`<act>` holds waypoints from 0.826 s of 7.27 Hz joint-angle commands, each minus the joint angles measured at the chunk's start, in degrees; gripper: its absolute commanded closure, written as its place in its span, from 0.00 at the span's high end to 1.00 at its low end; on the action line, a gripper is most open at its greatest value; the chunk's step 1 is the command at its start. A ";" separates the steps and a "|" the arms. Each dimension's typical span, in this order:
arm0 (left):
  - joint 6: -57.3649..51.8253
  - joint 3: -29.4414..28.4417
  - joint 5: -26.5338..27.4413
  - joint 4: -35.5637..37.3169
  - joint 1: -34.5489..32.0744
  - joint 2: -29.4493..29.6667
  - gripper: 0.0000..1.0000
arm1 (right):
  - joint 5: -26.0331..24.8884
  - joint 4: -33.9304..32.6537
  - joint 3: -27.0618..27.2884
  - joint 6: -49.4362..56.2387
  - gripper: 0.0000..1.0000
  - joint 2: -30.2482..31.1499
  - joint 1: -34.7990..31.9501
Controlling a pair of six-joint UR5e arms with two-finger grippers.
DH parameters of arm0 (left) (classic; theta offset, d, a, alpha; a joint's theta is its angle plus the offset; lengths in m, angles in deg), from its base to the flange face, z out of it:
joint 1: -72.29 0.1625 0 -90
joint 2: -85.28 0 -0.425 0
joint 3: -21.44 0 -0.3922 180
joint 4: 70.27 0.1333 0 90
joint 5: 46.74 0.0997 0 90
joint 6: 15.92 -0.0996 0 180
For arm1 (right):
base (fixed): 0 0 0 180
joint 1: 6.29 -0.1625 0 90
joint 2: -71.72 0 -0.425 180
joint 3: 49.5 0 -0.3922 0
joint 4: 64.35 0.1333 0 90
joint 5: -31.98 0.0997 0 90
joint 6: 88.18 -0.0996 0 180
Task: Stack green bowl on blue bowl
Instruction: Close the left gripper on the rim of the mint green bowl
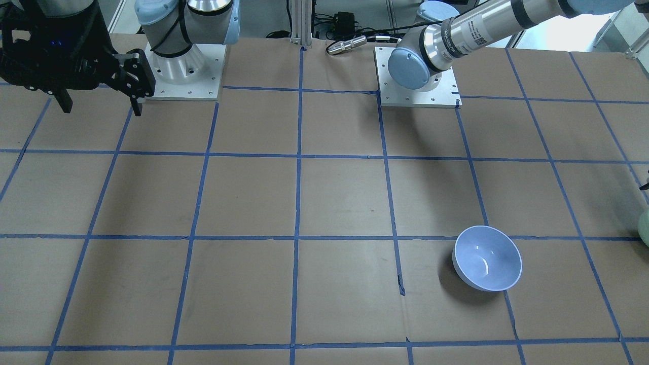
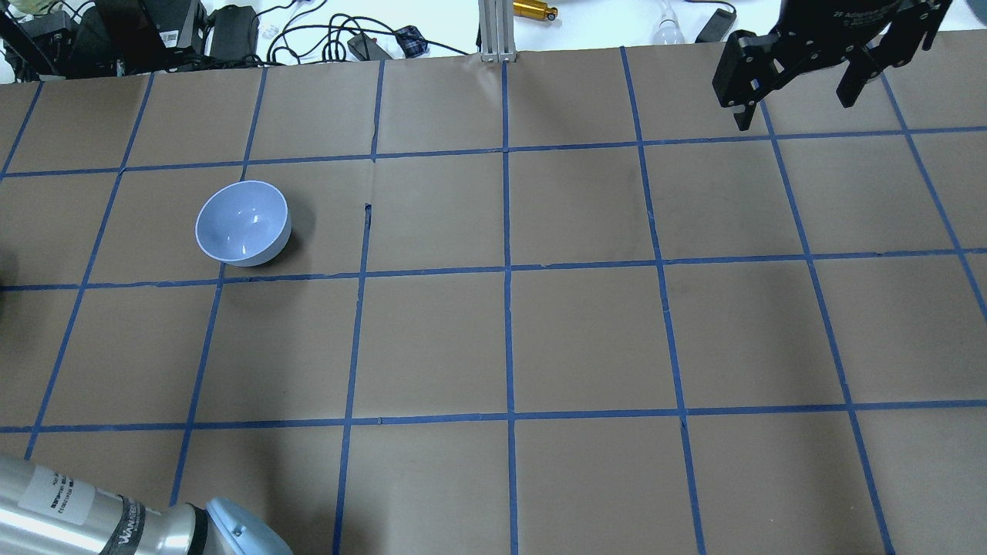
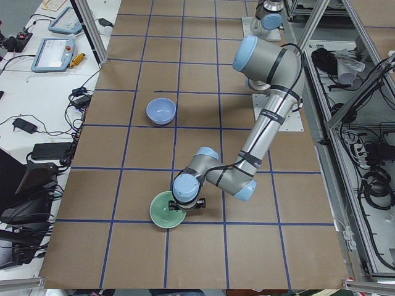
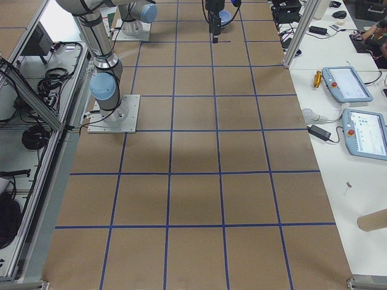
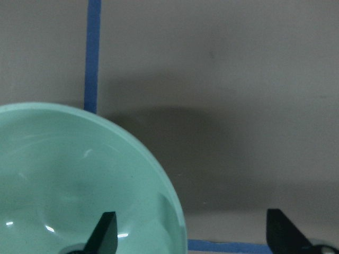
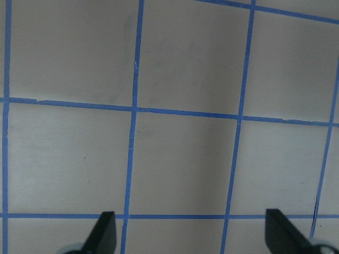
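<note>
"Black fingers [image 5: 106, 235] on the left gripper [image 5: 193, 235], how do they stand?"

"Wide apart, with the rim of the green bowl [image 5: 69, 174] between them. 1 finger is over the bowl's inside and the other is outside it, above the table [image 5: 238, 79]. I cannot tell whether either one touches the bowl."

"Where does that bowl sit?"

"Upright on the brown paper table, near the end on the robot's left, beside a crossing of blue tape lines [image 5: 92, 53]. The front camera catches only a sliver of it at its right edge."

"And the blue bowl [image 2: 243, 223]?"

"Upright and empty in the table's left half, toward the side away from the robot. It is well apart from the green bowl."

"The right gripper [image 2: 794, 104]?"

"Its 2 fingers also gape wide and hold nothing. It hangs above the table on the robot's right, well apart from both bowls."
</note>
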 commanded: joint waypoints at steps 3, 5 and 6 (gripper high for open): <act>0.65 0.03 0.12 0.36 -0.35 0.21 0.59 | 0.00 0.00 0.00 0.00 1.00 0.00 0.00; 0.92 0.03 0.12 0.36 -0.35 0.03 0.44 | 0.00 0.00 0.00 0.00 1.00 0.00 0.00; 1.01 0.12 0.12 0.45 -0.44 -0.23 0.26 | 0.00 0.00 0.00 0.00 1.00 0.00 0.00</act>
